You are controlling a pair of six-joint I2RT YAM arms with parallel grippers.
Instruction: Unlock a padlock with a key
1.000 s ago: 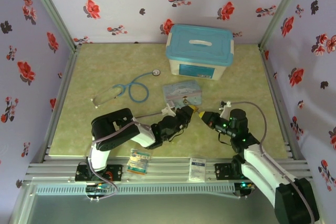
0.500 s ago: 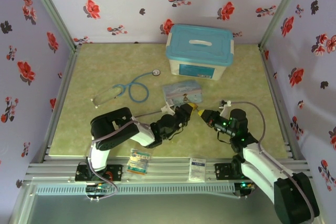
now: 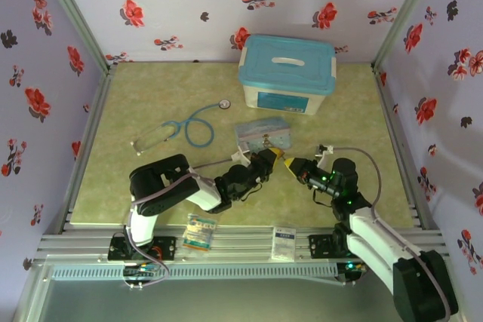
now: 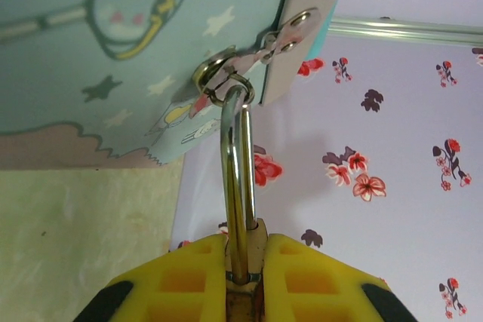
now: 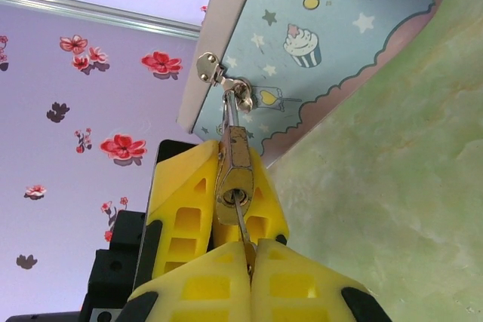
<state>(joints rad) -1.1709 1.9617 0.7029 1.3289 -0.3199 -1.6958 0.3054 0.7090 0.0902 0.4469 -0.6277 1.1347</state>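
Note:
The small brass padlock (image 5: 235, 179) hangs by its silver shackle (image 4: 238, 179) from the hasp ring of the cartoon tin (image 3: 263, 133). My left gripper (image 4: 244, 280) is shut on the padlock's body, one yellow finger (image 5: 185, 209) on each side. My right gripper (image 5: 249, 258) is shut on the thin dark key (image 5: 241, 220). The key's blade points up, with its tip in the keyhole on the padlock's underside. In the top view the left gripper (image 3: 272, 155) and right gripper (image 3: 293, 164) meet tip to tip just in front of the tin.
A blue-lidded storage box (image 3: 287, 73) stands behind the tin. A blue stethoscope (image 3: 192, 126) lies to the left. Two small packets (image 3: 200, 231) (image 3: 284, 243) rest on the front rail. Flowered walls close in the back and both sides.
The two grippers and the tin have shifted only very slightly. Both grips are unchanged.

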